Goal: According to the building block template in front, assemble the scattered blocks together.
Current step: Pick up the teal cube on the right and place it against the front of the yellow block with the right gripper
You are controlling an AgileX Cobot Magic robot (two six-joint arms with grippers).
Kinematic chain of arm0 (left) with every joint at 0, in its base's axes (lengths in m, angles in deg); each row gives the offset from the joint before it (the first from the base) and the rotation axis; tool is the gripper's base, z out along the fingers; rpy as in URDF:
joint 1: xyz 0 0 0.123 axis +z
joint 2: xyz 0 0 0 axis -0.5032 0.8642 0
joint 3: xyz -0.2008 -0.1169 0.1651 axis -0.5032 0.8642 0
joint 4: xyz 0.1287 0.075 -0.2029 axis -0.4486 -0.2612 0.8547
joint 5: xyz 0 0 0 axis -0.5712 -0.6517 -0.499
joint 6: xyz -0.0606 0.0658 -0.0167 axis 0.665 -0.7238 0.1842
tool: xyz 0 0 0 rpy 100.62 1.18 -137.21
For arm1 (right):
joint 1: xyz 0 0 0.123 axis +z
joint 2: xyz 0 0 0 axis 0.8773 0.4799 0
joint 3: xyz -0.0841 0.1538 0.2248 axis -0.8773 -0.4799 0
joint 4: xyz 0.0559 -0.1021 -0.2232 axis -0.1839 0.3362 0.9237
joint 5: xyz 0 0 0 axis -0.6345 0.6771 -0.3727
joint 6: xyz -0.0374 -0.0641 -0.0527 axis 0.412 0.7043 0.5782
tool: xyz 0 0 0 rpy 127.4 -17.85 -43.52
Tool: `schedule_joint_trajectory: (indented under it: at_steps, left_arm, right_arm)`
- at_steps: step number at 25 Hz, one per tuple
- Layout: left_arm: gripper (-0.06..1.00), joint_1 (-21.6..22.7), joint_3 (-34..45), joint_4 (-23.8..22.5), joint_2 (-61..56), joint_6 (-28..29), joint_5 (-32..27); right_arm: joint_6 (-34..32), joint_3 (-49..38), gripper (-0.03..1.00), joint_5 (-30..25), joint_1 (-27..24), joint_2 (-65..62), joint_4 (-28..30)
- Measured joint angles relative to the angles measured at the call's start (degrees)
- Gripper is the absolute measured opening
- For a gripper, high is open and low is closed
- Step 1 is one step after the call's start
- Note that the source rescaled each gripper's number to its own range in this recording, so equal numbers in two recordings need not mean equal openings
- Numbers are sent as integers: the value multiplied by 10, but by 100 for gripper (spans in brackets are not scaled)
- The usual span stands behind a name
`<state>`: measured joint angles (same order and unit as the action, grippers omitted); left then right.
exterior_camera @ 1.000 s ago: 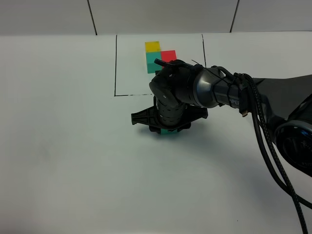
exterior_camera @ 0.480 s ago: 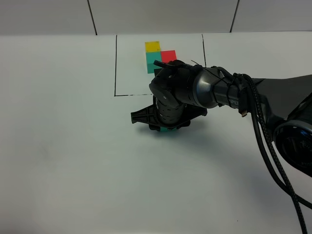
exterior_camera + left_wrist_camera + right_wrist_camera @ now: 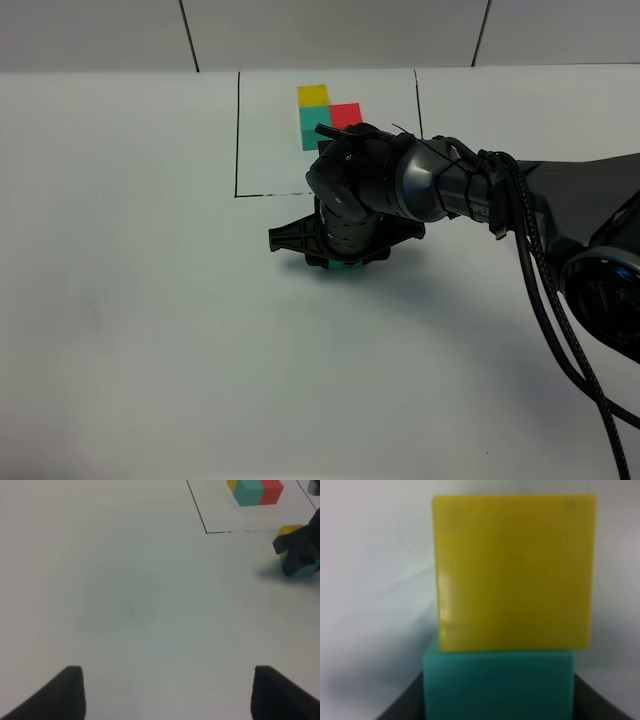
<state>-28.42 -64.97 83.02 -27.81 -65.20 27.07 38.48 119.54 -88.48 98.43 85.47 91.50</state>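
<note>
Moved: right gripper [image 3: 345, 262] and its cube, slightly toward black frame [image 3: 238, 150].
grip: right gripper clamped on teal-green cube [image 3: 497, 685]; yellow cube [image 3: 515, 572] touching it, just outside frame.
left gripper [image 3: 167, 695]: jaws wide, nothing between.
template [image 3: 325, 115]: inside frame.

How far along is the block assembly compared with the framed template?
Done: the loose yellow block sits flush against the teal block, as in the template. In hand: the right gripper is closed on the teal block. Left: a red block, not visible loose anywhere, has yet to join.
</note>
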Motion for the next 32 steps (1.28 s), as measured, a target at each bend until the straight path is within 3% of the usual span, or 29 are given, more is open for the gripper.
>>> schedule_joint_trajectory:
  at_steps: [13, 32]
  left_arm:
    - [60, 0, 0, 0, 0, 0, 0]
    - [60, 0, 0, 0, 0, 0, 0]
  right_arm:
    - [-36, 0, 1, -1, 0, 0, 3]
    - [-30, 1, 1, -2, 0, -3, -3]
